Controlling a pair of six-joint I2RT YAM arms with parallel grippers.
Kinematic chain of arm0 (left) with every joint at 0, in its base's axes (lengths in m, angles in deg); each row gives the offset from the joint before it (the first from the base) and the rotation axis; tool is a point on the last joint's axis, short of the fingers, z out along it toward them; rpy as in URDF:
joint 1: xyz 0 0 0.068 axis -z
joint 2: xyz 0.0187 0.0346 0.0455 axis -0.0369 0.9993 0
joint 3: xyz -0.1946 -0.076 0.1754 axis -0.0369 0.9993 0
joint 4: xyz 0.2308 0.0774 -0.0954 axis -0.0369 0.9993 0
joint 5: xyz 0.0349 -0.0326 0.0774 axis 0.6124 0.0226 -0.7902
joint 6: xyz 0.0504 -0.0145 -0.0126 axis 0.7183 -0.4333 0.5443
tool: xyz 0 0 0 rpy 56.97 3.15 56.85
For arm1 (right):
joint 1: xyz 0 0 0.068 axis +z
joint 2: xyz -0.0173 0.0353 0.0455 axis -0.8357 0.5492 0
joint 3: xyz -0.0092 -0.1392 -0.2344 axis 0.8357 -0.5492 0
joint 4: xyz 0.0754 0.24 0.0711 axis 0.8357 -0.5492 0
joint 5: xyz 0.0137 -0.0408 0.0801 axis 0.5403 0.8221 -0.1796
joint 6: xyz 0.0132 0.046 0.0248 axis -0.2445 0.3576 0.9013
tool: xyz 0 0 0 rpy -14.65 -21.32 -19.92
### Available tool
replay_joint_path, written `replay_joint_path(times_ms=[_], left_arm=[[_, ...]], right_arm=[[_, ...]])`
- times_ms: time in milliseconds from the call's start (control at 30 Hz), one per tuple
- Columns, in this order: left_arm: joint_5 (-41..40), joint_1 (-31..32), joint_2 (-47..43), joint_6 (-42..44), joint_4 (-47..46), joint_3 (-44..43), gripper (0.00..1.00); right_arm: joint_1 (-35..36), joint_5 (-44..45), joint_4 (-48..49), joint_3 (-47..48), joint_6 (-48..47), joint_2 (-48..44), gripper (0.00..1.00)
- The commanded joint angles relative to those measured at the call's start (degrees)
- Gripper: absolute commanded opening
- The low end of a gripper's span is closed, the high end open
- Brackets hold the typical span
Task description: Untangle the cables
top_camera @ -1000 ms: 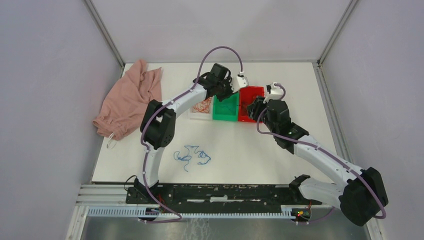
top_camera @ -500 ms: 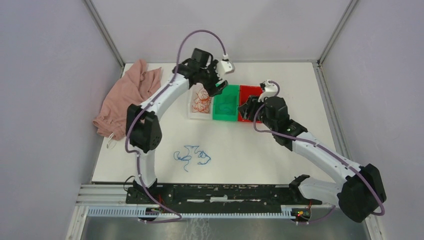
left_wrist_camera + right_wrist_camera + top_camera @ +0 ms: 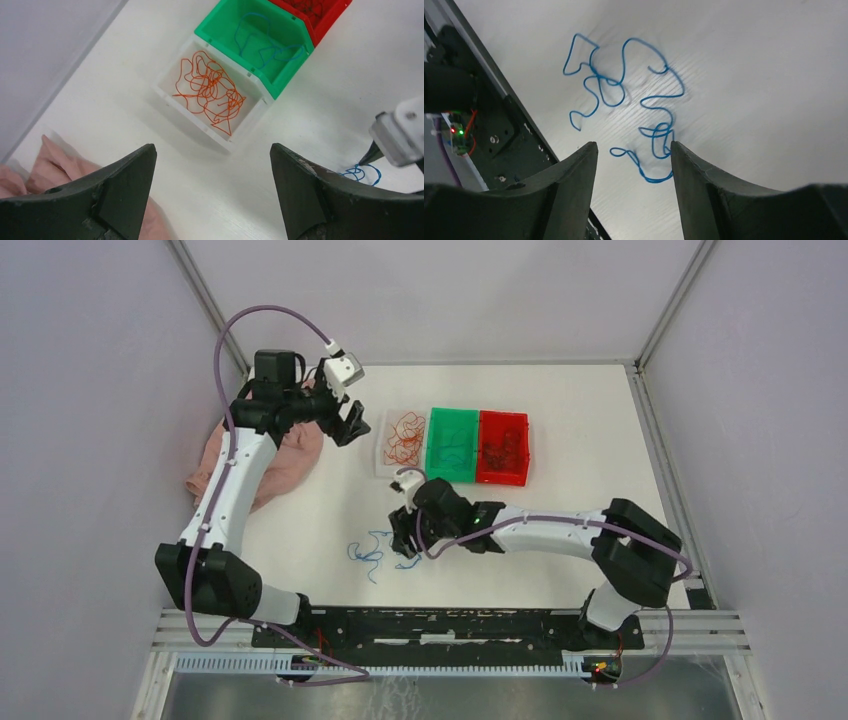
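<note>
A tangle of blue cables [image 3: 383,552] lies loose on the white table near the front. My right gripper [image 3: 405,538] hovers just above its right end, open; in the right wrist view the blue cables [image 3: 624,100] lie beyond the right gripper [image 3: 634,145], nothing between its fingers. Orange cables [image 3: 403,438] fill the white bin, a blue cable [image 3: 452,445] lies in the green bin, dark cables [image 3: 503,448] in the red bin. My left gripper [image 3: 350,425] hangs open and empty left of the bins; the left wrist view shows the left gripper [image 3: 212,150] and the orange cables [image 3: 210,92].
A crumpled pink cloth [image 3: 255,455] lies at the table's left edge under the left arm, its corner showing as pink cloth [image 3: 30,170]. The three bins stand in a row at the back centre. A black rail [image 3: 450,625] runs along the near edge.
The left arm swung left from over the bins to above the cloth, and its jaws opened. The right arm left the red bin and came down to the blue cables, jaws wider.
</note>
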Motion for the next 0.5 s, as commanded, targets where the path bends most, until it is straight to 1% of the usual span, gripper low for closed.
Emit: replay_joint_path(times_ms=[0,67,100,167,200,233,367,467], left_arm=[[0.9,-1.2,-2.5,-2.2,-0.4,3.9,0.91],[-0.2,-1.6,-3.3,-3.5,-0.3,4.7,0.91],[-1.2,-1.7,-3.6,-4.2,-0.3,5.0,0.91],[-4.5,-1.9,-3.6,-7.0,-0.6,5.4,0.88],[-6.0,-2.0,-3.4,-9.0,-1.0,5.5,0.87],[-6.7,-2.2,-3.2,-10.6,-1.2,5.5,0.86],[-6.0,-2.8,-5.5,-13.9,-3.6,8.2,0.85],[-5.7,-2.7,-8.2,-14.6,-6.2,11.1,0.86]], right_arm=[[5.0,6.7,-0.7,2.4,-0.9,4.0,0.62],[5.6,8.7,-1.0,3.1,0.5,7.0,0.56],[5.6,9.5,0.0,2.9,1.2,7.8,0.49],[5.5,11.8,4.2,0.5,2.4,8.3,0.31],[5.2,12.5,6.0,-0.3,2.7,8.3,0.24],[5.0,13.3,6.7,-0.6,3.0,8.3,0.20],[4.7,14.3,6.4,-0.7,1.4,6.6,0.16],[4.1,16.2,3.9,-0.8,-0.1,3.9,0.08]])
